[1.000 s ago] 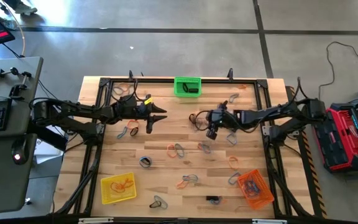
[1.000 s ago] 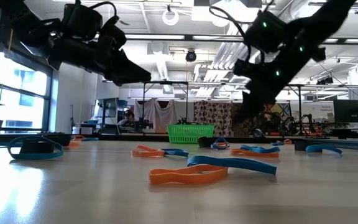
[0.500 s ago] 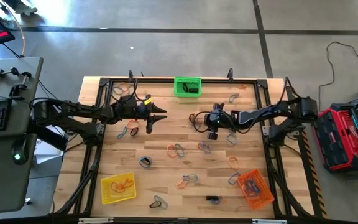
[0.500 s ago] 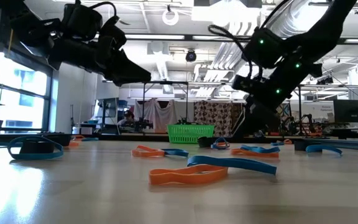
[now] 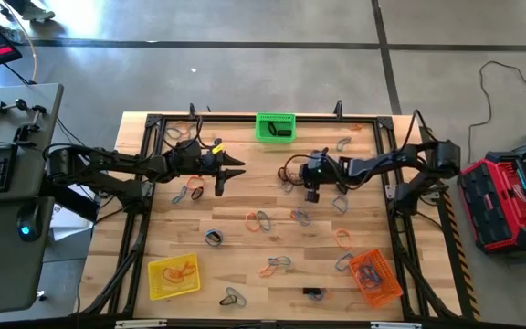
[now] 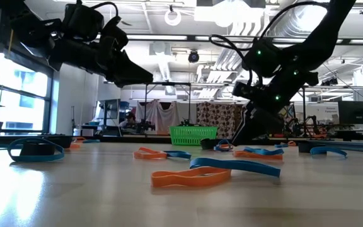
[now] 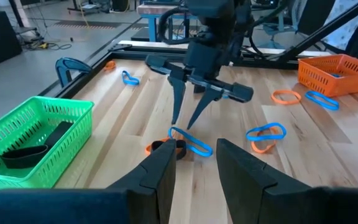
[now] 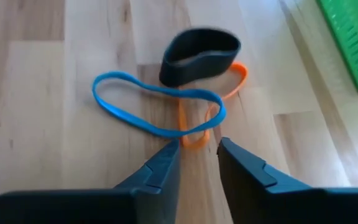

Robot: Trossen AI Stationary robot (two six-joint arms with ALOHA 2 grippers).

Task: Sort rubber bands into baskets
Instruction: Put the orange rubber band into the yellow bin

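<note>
A black band (image 8: 201,55), a blue band (image 8: 154,106) and an orange band (image 8: 197,134) lie overlapping on the wood near the table's middle (image 5: 289,175). My right gripper (image 8: 197,149) is open and slants down over them from the right, its fingertips on either side of the orange band's near end; it also shows in the left wrist view (image 7: 184,123). Whether the tips touch a band I cannot tell. My left gripper (image 5: 231,174) is open and empty, held above the table left of the heap. Many more bands lie scattered on the table.
The green basket (image 5: 275,126) with black bands stands at the far edge, the yellow basket (image 5: 173,275) with orange bands at the near left, and the orange basket (image 5: 374,276) at the near right. A black frame (image 5: 144,174) runs along the table's sides.
My right gripper has gone down toward the heap of black, blue and orange bands, moving a little toward the table's far edge. The bands have not moved.
</note>
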